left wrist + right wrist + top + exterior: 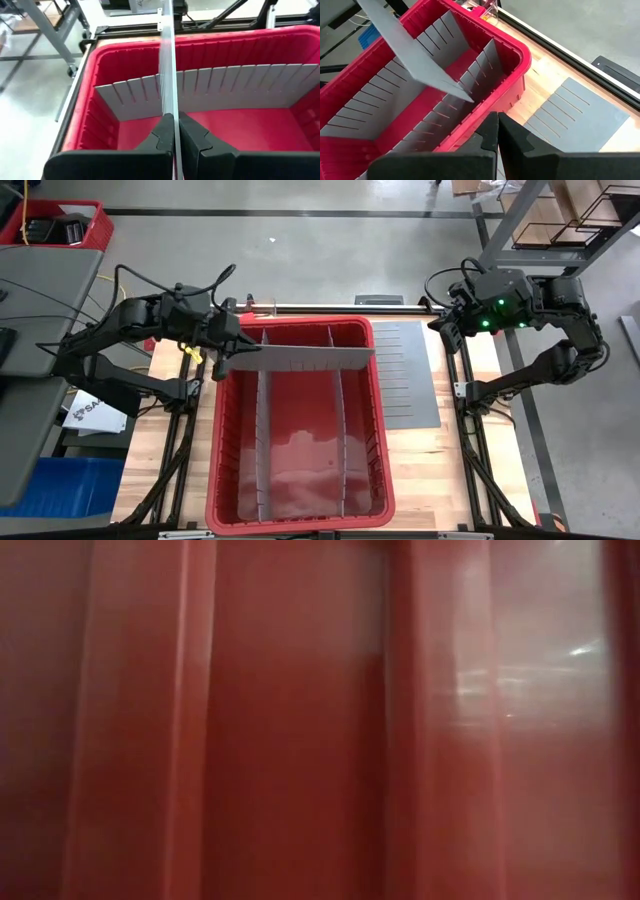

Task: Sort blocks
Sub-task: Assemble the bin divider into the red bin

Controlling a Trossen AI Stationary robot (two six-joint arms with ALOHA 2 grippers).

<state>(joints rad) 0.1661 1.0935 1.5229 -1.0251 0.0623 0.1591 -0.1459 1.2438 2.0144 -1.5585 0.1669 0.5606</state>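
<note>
Currently left end effector (222,340) is pinching a grey divider sheet (300,358) edge-on, its far end hanging over the red bin (385,480). Sheet is looking thin, light, flexing; end grip probably levering. Right end effector (447,318) is idling closed, empty; no blocks visible.

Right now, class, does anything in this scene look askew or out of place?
Yes. The left gripper holds a grey divider sheet slanted across the red bin, unslotted, unlike the two seated dividers.

Red bin (300,510): glossy moulded plastic, ribbed walls showing reflections. Divider sheets (405,375): matt grey plastic, flat, slotted. Tabletop (455,470): light wood with visible grain, smooth finish. Fingers (192,137): matt black plastic. Frame rails (330,307): dark metal.
</note>
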